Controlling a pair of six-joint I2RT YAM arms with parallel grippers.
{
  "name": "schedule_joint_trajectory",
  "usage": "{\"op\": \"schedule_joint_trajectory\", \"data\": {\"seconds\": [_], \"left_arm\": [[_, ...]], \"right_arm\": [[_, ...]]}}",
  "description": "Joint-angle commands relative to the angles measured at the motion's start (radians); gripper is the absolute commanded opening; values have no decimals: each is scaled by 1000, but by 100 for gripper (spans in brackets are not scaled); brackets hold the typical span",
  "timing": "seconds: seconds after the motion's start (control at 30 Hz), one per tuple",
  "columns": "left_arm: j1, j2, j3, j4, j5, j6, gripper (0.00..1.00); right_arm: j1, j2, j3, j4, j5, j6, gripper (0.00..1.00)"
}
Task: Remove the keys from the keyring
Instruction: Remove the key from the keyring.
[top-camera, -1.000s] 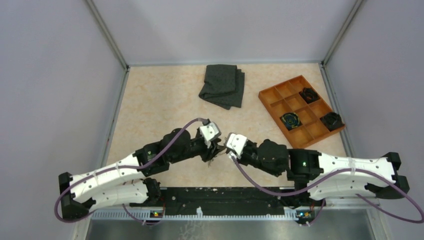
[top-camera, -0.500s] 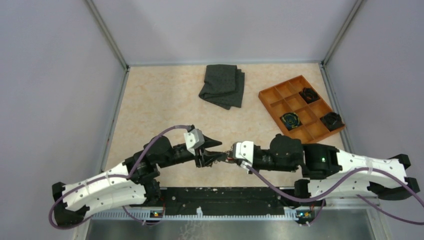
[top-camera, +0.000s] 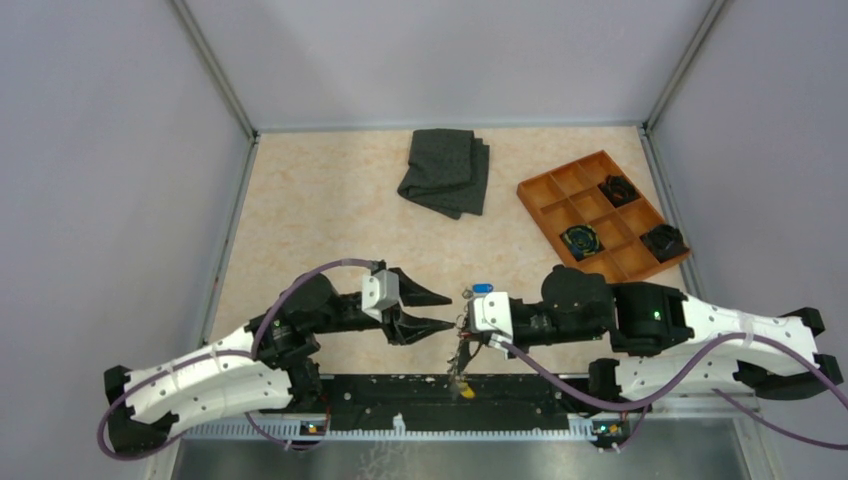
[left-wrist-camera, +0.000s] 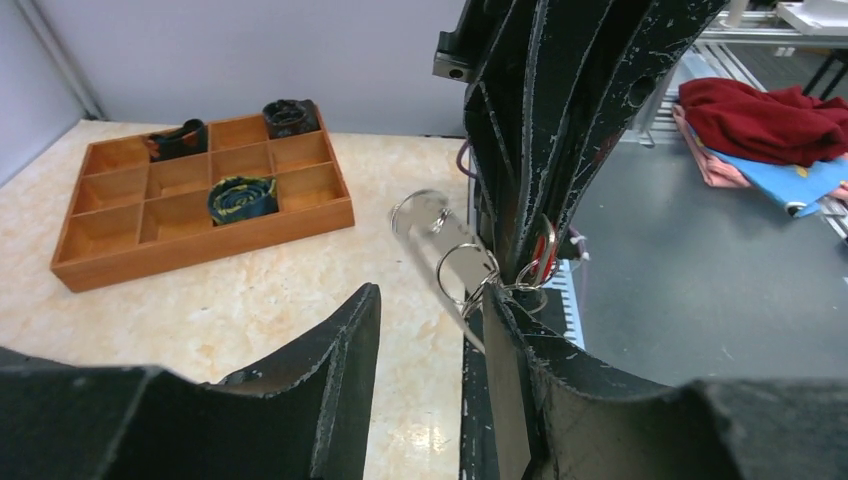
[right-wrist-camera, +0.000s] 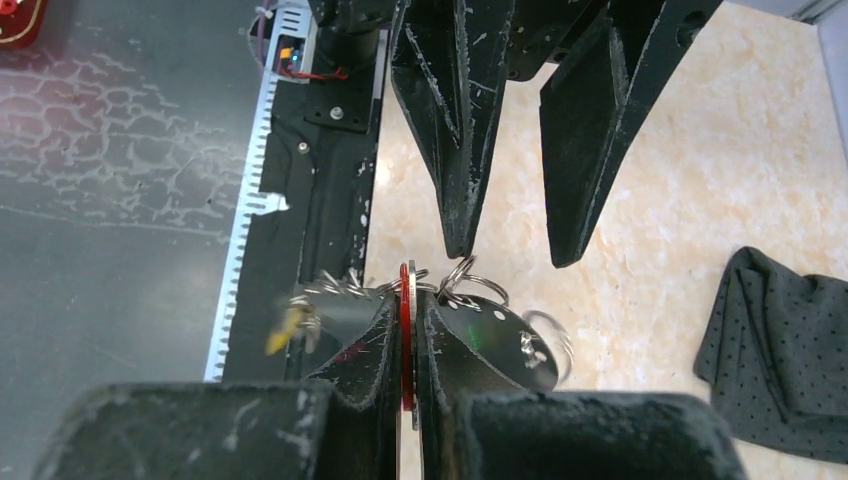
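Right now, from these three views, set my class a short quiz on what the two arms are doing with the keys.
1. True or false: the left arm's fingers are shut tight on the keyring.
2. What do the right arm's fingers clamp? A: a thin red piece of the key bunch. B: a folded cloth. C: a tray's rim.
3. How many compartments of the wooden tray hold something?

Key: 1 false, they stand apart beside it. 2 A. 3 three.
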Motion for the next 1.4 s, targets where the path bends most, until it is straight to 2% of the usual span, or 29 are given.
{"op": "schedule_joint_trajectory", "data": {"seconds": [0.0, 0.27, 0.47, 0.63, 0.83, 1.17, 1.37], "left_arm": [[1, 21, 45, 64, 76, 9, 48], [1, 41, 54, 42, -4, -18, 44], [1, 66, 37, 54, 11, -35, 34], [1, 35, 31, 26, -11, -32, 32], [1, -24, 24, -16, 91, 13, 27], [1, -70, 7, 13, 411, 3, 23], [1, -32, -10, 82, 380, -9, 30]], "right_arm": [[-5, 1, 31, 24, -29, -23, 0], [-5, -19, 25, 28, -43, -34, 0], [-5, -21, 39, 34, -31, -36, 0], [-5, -35, 47, 54, -31, -39, 0], [-5, -24, 66, 59, -29, -43, 0], [-4, 3, 110, 64, -51, -60, 0], [-5, 24, 138, 57, -60, -72, 0]]}}
